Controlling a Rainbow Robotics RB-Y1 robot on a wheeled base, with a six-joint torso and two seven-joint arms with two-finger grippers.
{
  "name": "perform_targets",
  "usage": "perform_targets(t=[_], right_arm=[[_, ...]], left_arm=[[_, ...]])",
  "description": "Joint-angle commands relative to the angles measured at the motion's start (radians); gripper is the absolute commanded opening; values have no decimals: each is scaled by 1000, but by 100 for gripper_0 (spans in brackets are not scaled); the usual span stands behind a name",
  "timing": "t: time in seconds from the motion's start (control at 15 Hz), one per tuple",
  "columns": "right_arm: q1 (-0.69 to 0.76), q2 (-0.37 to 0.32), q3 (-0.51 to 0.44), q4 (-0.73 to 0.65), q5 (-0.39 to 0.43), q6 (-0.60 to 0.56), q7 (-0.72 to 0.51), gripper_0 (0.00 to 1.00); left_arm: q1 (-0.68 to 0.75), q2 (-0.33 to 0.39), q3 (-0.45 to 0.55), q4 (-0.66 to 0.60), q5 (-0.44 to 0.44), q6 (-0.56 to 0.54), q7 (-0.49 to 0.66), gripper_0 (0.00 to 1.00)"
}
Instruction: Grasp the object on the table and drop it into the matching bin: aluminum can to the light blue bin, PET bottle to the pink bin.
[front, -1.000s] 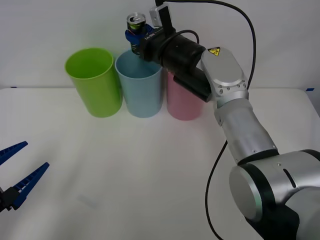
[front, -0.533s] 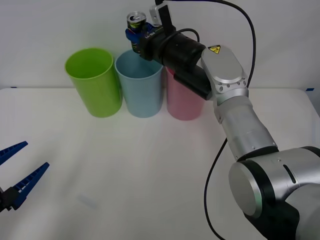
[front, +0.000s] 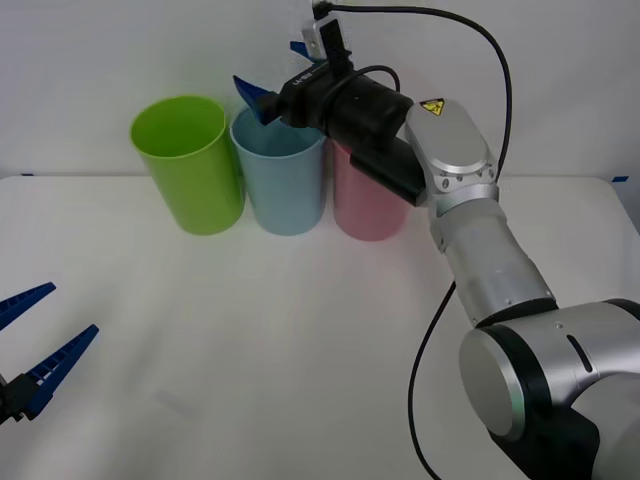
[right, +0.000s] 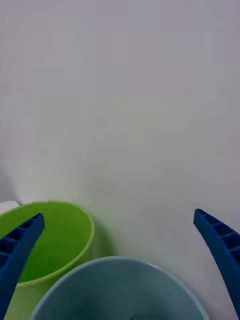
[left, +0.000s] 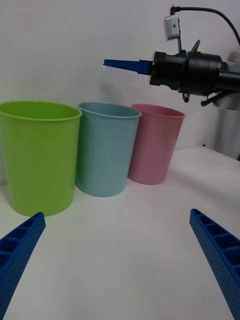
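Right claw (front: 275, 72) hangs spread wide and empty just above the mouth of the light blue bin (front: 279, 182), which stands between a lime green bin (front: 188, 165) and the pink bin (front: 366, 205) on the white tabletop (front: 250, 350). Left claw (front: 30, 350) waits spread at the tabletop's near left; the can's whereabouts cannot be told.

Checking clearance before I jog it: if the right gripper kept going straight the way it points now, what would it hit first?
Probably nothing nearby. The right gripper, open, points level above the light blue bin, passing over the green bin; beyond shows only the white wall, though how far back it stands is unclear.
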Motion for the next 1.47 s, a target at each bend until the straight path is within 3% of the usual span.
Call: perform_targets(t=[0.07,0.4,0.73,1.07,1.27,1.47], right_arm=[[96,0,63,-122,-28,-21,-7,100],[341,0,281,-431,-160,-21,-47,100],[567,-222,402,-687,-290,-12,-59,100],[776,-376,393,-845,-364,-12,-34,100],[904,-433,348,-912,-392,-13,4,100],[1003,-461,295,-928,-438,-27,133,100]], left_arm=[[0,0,0,0,0,0,0,100],[0,0,0,0,0,0,0,100],[0,0,0,0,0,0,0,100],[0,0,0,0,0,0,0,100],[0,0,0,0,0,0,0,100],[0,0,0,0,0,0,0,100]])
